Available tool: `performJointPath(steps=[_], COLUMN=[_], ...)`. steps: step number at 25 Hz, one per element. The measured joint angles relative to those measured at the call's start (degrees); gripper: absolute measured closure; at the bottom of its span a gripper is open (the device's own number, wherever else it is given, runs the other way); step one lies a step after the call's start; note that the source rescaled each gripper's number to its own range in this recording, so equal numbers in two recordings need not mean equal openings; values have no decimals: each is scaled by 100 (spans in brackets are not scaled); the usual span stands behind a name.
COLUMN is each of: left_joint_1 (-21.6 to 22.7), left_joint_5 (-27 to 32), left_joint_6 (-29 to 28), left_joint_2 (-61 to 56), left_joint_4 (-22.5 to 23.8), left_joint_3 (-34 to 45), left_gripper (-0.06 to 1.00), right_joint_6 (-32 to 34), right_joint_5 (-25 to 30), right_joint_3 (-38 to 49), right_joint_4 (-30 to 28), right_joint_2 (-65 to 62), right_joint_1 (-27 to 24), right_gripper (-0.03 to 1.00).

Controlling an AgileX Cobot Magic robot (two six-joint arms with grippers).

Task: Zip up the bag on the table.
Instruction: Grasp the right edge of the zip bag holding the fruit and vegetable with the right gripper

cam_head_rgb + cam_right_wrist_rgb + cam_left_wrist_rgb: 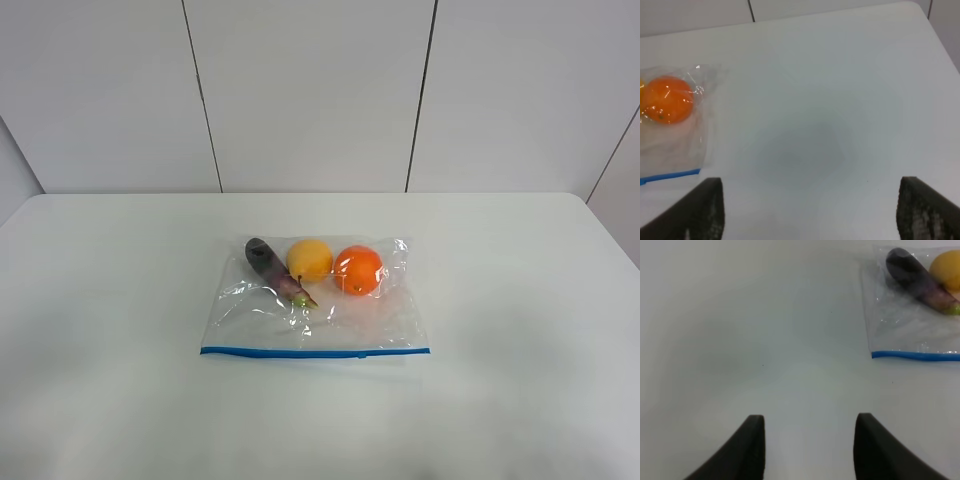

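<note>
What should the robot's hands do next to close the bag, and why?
Probably move the left gripper to the nearest end of the blue zip strip on the bag. It and the right gripper hang open over the table, away from the bag, so reaching comes first.

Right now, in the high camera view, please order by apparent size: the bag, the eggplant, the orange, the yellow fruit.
1. bag, clearly largest.
2. eggplant, longest item inside, though slim.
3. orange and yellow fruit: nearly alike, so unranked.
</note>
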Motion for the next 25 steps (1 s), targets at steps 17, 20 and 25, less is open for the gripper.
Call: performJointPath(steps=[17, 20, 25], left_joint_1=[0, 0, 0], left_joint_5=[0, 0, 0], left_joint_6=[0, 0, 0], left_joint_2=[0, 0, 0], left_joint_4=[0, 0, 0], left_joint_3=[0, 0, 0], left_gripper=[16, 16, 16], right_joint_6=[0, 0, -545], right_joint_5=[-1357, -1769, -2335], right_joint_3=[-947, -959, -959], right_joint_4=[83, 348, 1477], right_joint_2=[2434, 3216, 4605], right_joint_1=[0, 0, 0], right_gripper=[3, 4, 4])
